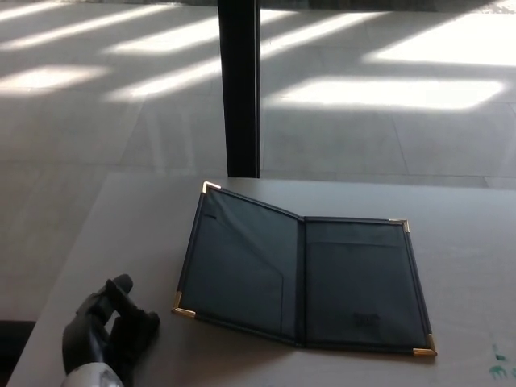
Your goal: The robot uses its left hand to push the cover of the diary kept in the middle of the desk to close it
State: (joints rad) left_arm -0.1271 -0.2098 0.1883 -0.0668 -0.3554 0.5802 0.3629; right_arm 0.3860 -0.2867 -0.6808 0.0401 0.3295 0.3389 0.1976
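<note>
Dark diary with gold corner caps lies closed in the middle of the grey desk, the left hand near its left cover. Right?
Not quite. The head view shows the dark diary with gold corner caps lying open on the grey desk, left cover slightly raised. The black left hand is indeed beside that cover, apart from it.
</note>
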